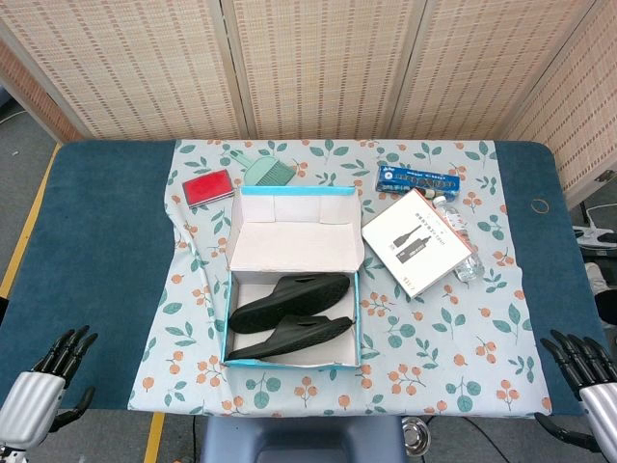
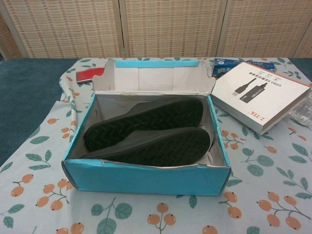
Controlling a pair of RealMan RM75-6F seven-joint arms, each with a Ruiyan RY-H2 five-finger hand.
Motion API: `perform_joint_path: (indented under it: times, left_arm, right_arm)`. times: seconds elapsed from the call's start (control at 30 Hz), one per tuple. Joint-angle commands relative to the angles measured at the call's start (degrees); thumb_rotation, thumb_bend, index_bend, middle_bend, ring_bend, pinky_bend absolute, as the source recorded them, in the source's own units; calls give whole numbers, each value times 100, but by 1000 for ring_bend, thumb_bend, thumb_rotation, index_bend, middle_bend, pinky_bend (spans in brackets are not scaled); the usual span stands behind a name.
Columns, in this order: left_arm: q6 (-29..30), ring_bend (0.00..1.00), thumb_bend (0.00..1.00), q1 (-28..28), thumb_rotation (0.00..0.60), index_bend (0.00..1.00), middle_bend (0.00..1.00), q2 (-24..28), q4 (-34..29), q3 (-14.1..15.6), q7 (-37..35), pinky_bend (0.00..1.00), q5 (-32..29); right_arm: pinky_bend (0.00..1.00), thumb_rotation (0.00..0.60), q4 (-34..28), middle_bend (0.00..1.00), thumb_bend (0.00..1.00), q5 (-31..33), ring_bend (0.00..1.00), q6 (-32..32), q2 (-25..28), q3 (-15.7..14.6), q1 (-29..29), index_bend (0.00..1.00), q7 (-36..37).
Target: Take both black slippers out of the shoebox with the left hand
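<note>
A table (image 1: 106,241) with a blue top carries a floral cloth (image 1: 434,338) over its middle. An open shoebox (image 1: 292,362) sits on the cloth toward the near edge, its lid (image 1: 295,236) folded back and standing up at the far side. Both black slippers (image 1: 289,311) lie inside on their sides, soles facing the near edge, one just behind the other and touching.

Behind the shoebox, toward the far edge, lie a red case (image 1: 208,187) and a green brush (image 1: 264,172). To the right of the shoebox rests a white box (image 1: 416,239) printed with a cable, a clear bottle (image 1: 461,241) beside it, and a blue packet (image 1: 417,179) beyond. A rubber band (image 1: 540,204) lies near the far right corner. Nothing covers the slippers.

The left hand (image 1: 48,381) hovers at the near left corner, fingers extended and slightly apart, holding nothing. The right hand (image 1: 588,371) hovers at the near right corner, fingers likewise extended and empty.

The chest view shows the ridged soles (image 2: 146,131) close up and neither hand; the head view shows both hands and the whole table.
</note>
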Motion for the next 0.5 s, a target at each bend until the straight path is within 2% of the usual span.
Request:
perform_joint_path:
  times: [0.03,0.17,0.3,0.4,0.5]
  left_arm:
    - [-21,19,421,-15,600,0,0,-51,-9,9,80,361,47]
    - [-3,19,420,-46,600,0,0,-134,18,49,93,351,222]
    - [-127,19,424,-207,600,0,0,-174,-57,169,-238,292,512]
    - [-393,17,425,-474,600,0,0,-119,-361,212,-310,274,770]
    - [-713,3,421,-747,600,0,0,-69,-758,104,0,249,875]
  right_arm:
    - [0,518,8,0,115,23,0,-46,4,3,24,0,1]
    - [0,519,40,0,114,33,0,-39,17,5,28,0,64]
    - [0,520,56,0,114,94,0,-9,17,31,15,0,89]
    - [0,519,37,0,114,157,0,31,2,71,4,0,99]
    - [0,519,17,0,115,181,0,19,-35,95,4,0,3]
